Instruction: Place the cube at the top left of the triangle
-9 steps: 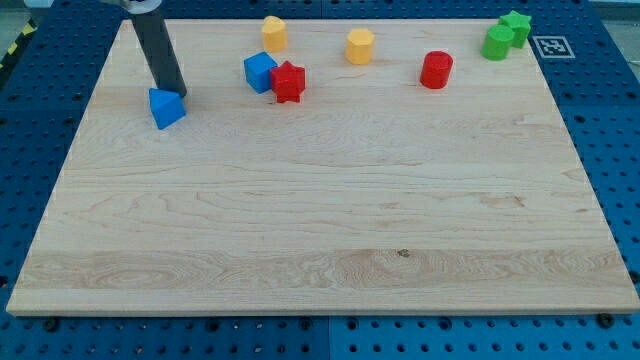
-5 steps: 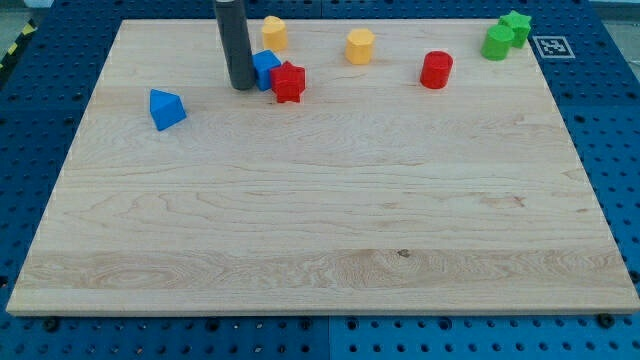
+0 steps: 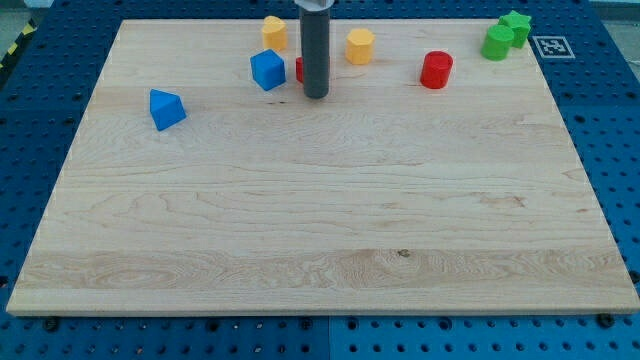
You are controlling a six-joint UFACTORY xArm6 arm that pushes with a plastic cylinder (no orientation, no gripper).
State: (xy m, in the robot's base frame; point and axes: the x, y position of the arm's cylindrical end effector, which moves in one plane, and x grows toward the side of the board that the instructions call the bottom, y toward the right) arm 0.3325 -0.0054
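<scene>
The blue cube (image 3: 267, 69) sits near the view's top, left of centre. The blue triangle (image 3: 165, 108) lies further to the view's left and lower. My tip (image 3: 316, 96) rests on the board just right of the cube, with a small gap between them. The rod hides most of a red star block (image 3: 300, 69), of which only a sliver shows at the rod's left edge.
Two yellow blocks (image 3: 274, 31) (image 3: 360, 45) sit near the board's top edge. A red cylinder (image 3: 436, 70) is to the right. Two green blocks (image 3: 497, 42) (image 3: 516, 27) sit at the top right corner, next to a printed marker (image 3: 551, 46).
My tip moved rightwards from beside the blue triangle, past the blue cube, to its right side. The red star is now mostly hidden behind the rod. The cube and triangle stayed about in place.
</scene>
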